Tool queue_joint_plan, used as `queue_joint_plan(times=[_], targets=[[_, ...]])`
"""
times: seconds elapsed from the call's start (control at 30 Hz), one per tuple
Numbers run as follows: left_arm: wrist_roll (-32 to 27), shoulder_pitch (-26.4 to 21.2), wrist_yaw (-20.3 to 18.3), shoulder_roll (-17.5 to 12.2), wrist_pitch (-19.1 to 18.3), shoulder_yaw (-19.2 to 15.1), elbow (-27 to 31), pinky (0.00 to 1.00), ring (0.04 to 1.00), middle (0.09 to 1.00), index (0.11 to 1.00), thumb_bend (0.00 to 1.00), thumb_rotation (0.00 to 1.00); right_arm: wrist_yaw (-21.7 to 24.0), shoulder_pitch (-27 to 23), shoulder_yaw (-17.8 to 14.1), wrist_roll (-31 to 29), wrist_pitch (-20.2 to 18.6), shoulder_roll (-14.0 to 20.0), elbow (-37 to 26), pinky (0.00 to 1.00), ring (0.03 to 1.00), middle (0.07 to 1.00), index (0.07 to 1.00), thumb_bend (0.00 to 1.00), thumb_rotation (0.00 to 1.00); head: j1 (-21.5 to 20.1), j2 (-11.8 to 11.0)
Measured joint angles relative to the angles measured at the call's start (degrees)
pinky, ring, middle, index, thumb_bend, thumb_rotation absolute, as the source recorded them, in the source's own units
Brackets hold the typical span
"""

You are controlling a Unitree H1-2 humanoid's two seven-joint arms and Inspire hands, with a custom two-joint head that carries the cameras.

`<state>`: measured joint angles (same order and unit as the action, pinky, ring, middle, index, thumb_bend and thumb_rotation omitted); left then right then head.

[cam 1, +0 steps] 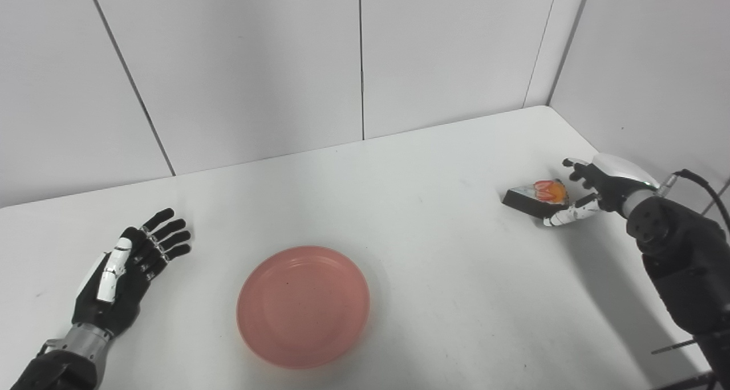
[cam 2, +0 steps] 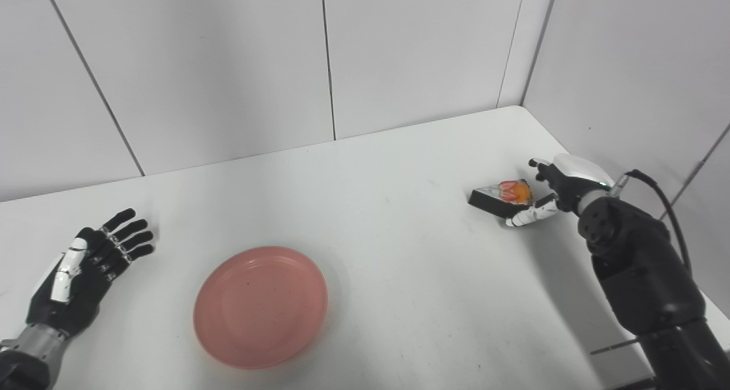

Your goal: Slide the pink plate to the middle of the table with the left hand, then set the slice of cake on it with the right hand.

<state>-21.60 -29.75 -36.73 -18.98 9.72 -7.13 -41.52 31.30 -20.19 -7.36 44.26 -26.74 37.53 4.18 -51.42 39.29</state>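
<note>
Both hands are lying apart from the plate [cam 1: 303, 306]: left hand [cam 1: 122, 276] spreading fingers wide, right hand [cam 1: 590, 191] cupping around the cake [cam 1: 534, 198].

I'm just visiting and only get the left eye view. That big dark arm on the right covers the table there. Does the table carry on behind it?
Observer: Yes. In the right eye view the table shows again beyond the right arm, and its edge runs toward the picture's right border.
Operator: And the black cable near the wrist leaves my picture. Where does it go?
Observer: From behind the right robot hand, the cable arcs over and curves back down alongside the same arm.
</note>
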Motion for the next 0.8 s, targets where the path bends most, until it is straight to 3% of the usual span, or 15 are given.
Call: queue_joint_plan(times=[0.1,0.17,0.27,0.37,0.4,0.47,0.53,0.67,0.73,0.8], targets=[[0.01,0.00,-0.03,0.00,0.00,-0.01,-0.03,0.79,0.810,0.822,0.818,0.53,0.93,-1.35,-0.27,0.20,-1.37,0.00,-0.03,1.40,0.56,0.691,0.754,0.934,1.00,0.32,0.09,0.00],[0.01,0.00,-0.09,-0.06,0.01,-0.03,-0.04,0.79,0.809,0.820,0.815,0.53,0.94,-2.84,-0.61,0.21,-2.52,0.01,-0.01,2.18,0.57,0.724,0.792,0.927,1.00,0.31,0.35,0.00],[0.01,0.02,-0.09,-0.08,0.04,-0.04,-0.04,0.79,0.808,0.818,0.812,0.53,0.94,-3.90,-1.35,0.64,-4.30,0.02,0.11,3.08,0.53,0.678,0.812,0.923,1.00,0.31,0.44,0.00],[0.01,0.03,-0.07,-0.08,0.03,-0.05,-0.03,0.78,0.809,0.820,0.812,0.53,0.93,-4.56,-1.96,1.56,-5.26,0.01,0.10,3.71,0.50,0.657,0.723,0.928,1.00,0.33,0.70,0.00],[0.01,0.04,-0.07,-0.09,0.03,-0.05,-0.03,0.78,0.809,0.820,0.812,0.53,0.93,-4.72,-2.18,1.85,-5.30,0.01,0.13,3.95,0.53,0.696,0.747,0.926,1.00,0.34,0.70,0.00],[0.01,0.05,-0.07,-0.10,0.02,-0.07,-0.02,0.78,0.808,0.820,0.812,0.53,0.93,-5.63,-2.72,3.46,-5.24,0.02,0.52,4.60,0.50,0.671,0.725,0.925,1.00,0.35,0.70,0.00],[0.01,0.08,-0.06,-0.10,0.02,-0.09,0.06,0.78,0.807,0.820,0.813,0.53,0.93,-5.93,-3.35,4.86,-5.22,0.03,0.98,5.01,0.60,0.772,0.829,0.919,1.00,0.37,0.88,0.00],[0.02,0.17,-0.02,-0.10,0.00,-0.09,0.22,0.78,0.807,0.820,0.813,0.53,0.92,-6.67,-4.54,7.10,-5.46,0.03,1.86,6.52,0.71,0.839,0.881,0.921,1.00,0.35,1.05,0.00],[0.01,0.18,-0.03,-0.10,0.00,-0.09,0.24,0.78,0.807,0.821,0.814,0.53,0.92,-6.86,-5.06,7.67,-5.76,0.02,1.98,7.63,0.69,0.816,0.872,0.930,1.00,0.35,1.05,0.00],[0.01,0.26,0.00,-0.12,-0.02,-0.12,0.39,0.78,0.805,0.820,0.814,0.53,0.92,-7.04,-5.35,7.96,-6.26,0.02,2.01,7.95,0.60,0.711,0.780,0.938,1.00,0.33,1.14,0.00]])
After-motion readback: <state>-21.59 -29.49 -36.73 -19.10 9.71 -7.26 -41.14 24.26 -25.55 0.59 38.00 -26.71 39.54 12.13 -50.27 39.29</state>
